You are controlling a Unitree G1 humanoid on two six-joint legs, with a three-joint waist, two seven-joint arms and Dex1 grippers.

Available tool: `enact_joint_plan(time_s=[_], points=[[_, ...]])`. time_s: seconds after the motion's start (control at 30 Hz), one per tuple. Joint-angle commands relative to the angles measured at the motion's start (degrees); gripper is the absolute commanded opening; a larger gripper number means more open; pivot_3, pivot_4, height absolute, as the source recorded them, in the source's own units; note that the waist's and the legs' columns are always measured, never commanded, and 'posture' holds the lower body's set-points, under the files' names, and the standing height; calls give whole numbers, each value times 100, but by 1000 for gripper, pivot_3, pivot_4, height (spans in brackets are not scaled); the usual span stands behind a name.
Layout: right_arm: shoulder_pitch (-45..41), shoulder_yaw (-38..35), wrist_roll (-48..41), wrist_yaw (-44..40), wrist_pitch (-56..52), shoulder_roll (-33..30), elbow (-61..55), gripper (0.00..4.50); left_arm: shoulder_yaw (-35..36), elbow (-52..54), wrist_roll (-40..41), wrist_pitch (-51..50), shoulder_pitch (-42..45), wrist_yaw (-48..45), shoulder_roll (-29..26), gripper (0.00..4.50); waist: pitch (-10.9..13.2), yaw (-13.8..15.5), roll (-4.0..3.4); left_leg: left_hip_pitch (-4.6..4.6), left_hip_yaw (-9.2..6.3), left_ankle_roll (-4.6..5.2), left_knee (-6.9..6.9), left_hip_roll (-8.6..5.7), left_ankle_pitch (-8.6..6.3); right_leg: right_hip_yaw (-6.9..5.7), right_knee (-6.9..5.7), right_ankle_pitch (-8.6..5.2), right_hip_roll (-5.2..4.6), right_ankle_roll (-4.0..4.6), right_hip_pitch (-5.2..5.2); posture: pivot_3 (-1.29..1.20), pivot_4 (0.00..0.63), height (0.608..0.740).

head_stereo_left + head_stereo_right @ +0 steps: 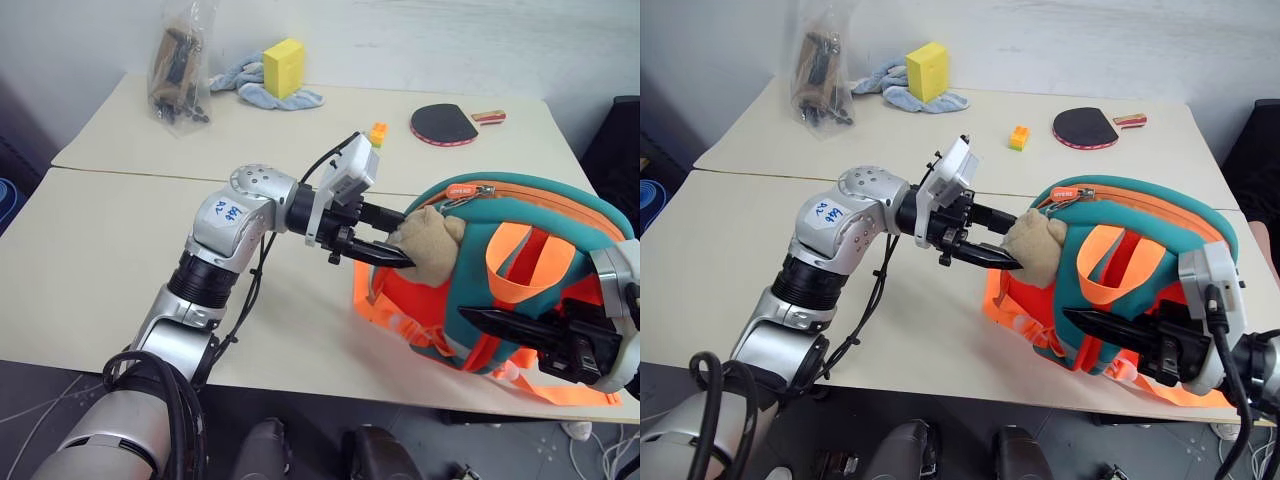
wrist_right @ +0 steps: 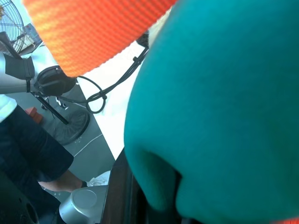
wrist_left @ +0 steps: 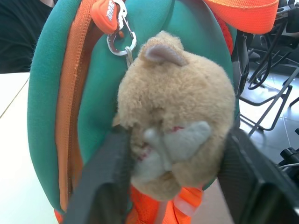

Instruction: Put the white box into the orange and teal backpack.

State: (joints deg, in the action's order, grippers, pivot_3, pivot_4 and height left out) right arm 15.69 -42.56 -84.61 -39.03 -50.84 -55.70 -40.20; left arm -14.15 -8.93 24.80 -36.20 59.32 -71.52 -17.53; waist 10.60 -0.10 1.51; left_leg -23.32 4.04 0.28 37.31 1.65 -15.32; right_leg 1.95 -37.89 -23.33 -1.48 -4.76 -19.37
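The orange and teal backpack (image 1: 540, 205) lies at the right front of the table (image 1: 120, 250), with its beige plush toy (image 1: 432, 245) hanging at its left side. My left gripper (image 1: 407, 238) reaches in from the left, its two black fingers (image 3: 100, 182) pressed against either side of the plush toy (image 3: 177, 102). Over the backpack's front my right gripper (image 1: 475, 318) is shut on teal fabric (image 2: 224, 102) of the bag. The white box is out of view.
At the back of the table stand a yellow block (image 1: 284, 66) on a blue cloth (image 1: 250, 90), a plastic bag of dark items (image 1: 178, 65), a small orange brick (image 1: 378, 133) and a red-and-black paddle (image 1: 443, 123). A person's leg (image 2: 23, 140) shows beside the table.
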Motion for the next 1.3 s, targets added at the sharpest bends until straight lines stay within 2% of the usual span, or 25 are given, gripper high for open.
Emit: enact_joint_plan(time_s=[0.03, 0.13, 0.27, 0.37, 0.5, 0.67, 0.8, 0.93, 1.03, 1.2, 1.3], points=[[66, -227, -116, -7, 105, 12, -125, 0, 193, 10, 186, -9, 122, -141, -35, 1277, 0, 0, 0, 0, 0, 0, 0, 0, 0, 0, 0, 0, 0, 0, 0, 0, 150, 740], [190, -331, -96, -31, 127, 46, -147, 0, 395, -164, 305, -80, 278, -191, -111, 777, 0, -1, 0, 0, 0, 0, -1, 0, 0, 0, 1, 0, 0, 0, -1, 0, 150, 740], [415, -570, -81, -77, 189, 130, -172, 0, 829, -1133, 342, -14, 834, -249, -320, 687, 0, 0, 1, -1, 0, -1, 0, 0, 1, -1, -1, 0, 1, 0, -2, 0, 150, 740], [630, -737, 10, -162, 246, 236, -226, 0, 804, -1947, 68, 609, 1075, -823, -710, 687, 0, -18, 0, 0, 1, -1, -7, -2, 1, 0, 3, 0, 1, 0, -4, 0, 150, 740], [944, -814, 258, -328, 414, 454, -351, 0, 360, -2838, -649, 1739, 1028, -1424, -1118, 687, -1, -23, -1, 3, 2, -9, -20, 1, 5, 2, 2, -1, 4, 1, -13, 0, 150, 740], [1077, -796, 424, -406, 589, 587, -350, 0, -301, -3676, -1788, 3466, 680, -1455, -1243, 687, -1, -14, -1, 2, 2, -5, -10, -1, 3, 4, 2, 0, -2, 1, -9, 0, 150, 740], [1089, -643, 859, -434, 781, 660, -407, 0, -417, -4278, -2237, 4089, 395, -498, -609, 687, -1, -7, 0, 1, 2, 0, -11, 0, 0, 3, 0, 0, -3, 1, -12, 0, 150, 740], [834, -417, 1308, -171, 1029, 755, -385, 0, -349, -4156, -2212, 4099, 61, -386, -120, 687, -1, -2, 1, -4, 1, 4, -7, -1, -3, 1, -2, 0, -6, 1, -14, 0, 150, 740], [731, -231, 1698, -22, 1095, 760, -323, 0, -281, -3836, -2102, 3633, -150, -493, -12, 687, -2, -6, -1, -1, 1, 3, -5, -1, -2, 2, -8, 0, -6, 1, -14, 0, 150, 740], [1191, -452, 2069, -426, 1094, 779, -264, 1644, -12, -3377, -1885, 2952, -263, -880, -421, 2224, -3, -1, -2, 0, 0, 0, -8, 0, 0, -1, -8, 0, -4, 1, -13, 0, 150, 740], [1820, -1307, 2114, -1067, 1022, 741, -64, 2591, 263, -3053, -1566, 2451, -215, -1388, -936, 3110, -2, -25, -3, -1, 1, -1, -10, -1, 0, 0, -8, 0, -4, 1, -14, 0, 150, 740]])
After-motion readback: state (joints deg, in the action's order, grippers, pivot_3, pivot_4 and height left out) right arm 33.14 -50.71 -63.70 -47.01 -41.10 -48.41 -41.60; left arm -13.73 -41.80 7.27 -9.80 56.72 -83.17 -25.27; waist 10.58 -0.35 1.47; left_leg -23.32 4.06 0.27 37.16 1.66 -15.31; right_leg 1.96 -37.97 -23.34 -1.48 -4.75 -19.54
